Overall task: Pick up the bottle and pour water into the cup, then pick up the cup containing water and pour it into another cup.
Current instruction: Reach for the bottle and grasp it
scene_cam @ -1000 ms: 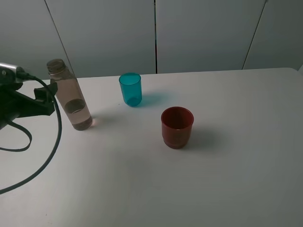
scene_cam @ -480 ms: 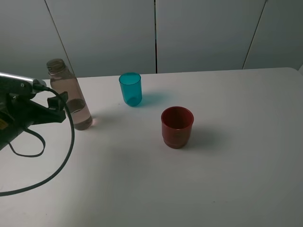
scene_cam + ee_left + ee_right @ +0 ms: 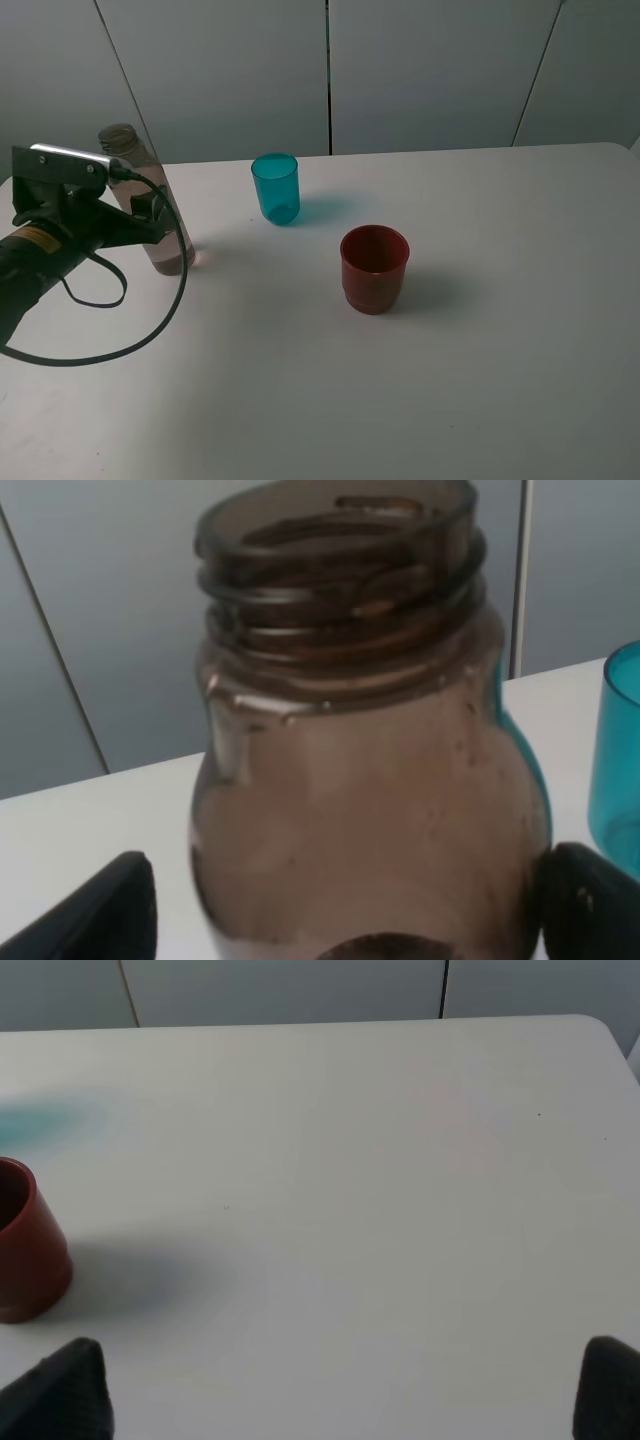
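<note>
- Left gripper (image 3: 345, 920) wide open, gripping nothing; tall clear grey-brown plastic bottle (image 3: 360, 780), uncapped, upright between its jaws.
- Right gripper (image 3: 345, 1390) wide open, empty; dark red plastic cup (image 3: 25, 1245) ahead, off-centre.

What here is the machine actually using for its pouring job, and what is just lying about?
In the job:
tall clear grey-brown tinted plastic bottle
small translucent teal plastic cup
wider dark red plastic cup
left gripper, open on either side of the bottle

Just there:
white table
black cable looping from the left arm
grey wall panels
</note>
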`<state>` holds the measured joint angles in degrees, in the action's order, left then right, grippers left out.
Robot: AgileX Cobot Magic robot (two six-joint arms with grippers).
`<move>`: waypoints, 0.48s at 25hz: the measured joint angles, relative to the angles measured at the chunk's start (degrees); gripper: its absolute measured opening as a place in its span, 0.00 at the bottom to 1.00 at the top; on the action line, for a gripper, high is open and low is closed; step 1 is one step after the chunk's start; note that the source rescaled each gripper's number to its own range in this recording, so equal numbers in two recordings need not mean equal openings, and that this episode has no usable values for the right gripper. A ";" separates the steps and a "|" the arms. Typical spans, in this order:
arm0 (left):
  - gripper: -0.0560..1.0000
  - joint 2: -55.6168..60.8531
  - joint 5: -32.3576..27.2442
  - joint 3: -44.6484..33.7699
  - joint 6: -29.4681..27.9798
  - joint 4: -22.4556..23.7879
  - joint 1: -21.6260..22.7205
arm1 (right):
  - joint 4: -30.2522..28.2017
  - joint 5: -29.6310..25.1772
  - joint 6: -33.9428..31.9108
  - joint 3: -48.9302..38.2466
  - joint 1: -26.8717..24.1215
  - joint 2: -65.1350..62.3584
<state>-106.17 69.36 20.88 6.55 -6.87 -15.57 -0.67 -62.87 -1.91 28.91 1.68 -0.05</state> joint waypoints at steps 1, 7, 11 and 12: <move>0.95 -0.62 0.00 0.56 0.00 0.16 0.00 | 0.00 0.00 0.00 0.00 0.00 0.00; 0.95 -3.00 0.00 3.48 0.00 0.85 0.00 | 0.00 0.00 0.00 0.00 0.00 0.00; 0.95 -4.92 0.00 4.98 0.00 1.71 0.00 | 0.00 0.00 0.00 0.00 0.00 0.00; 0.95 -5.16 0.00 5.27 0.00 1.86 0.00 | 0.00 0.00 0.00 0.00 0.00 0.00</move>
<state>-111.33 69.36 26.15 6.55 -5.01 -15.57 -0.67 -62.87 -1.91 28.91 1.68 -0.05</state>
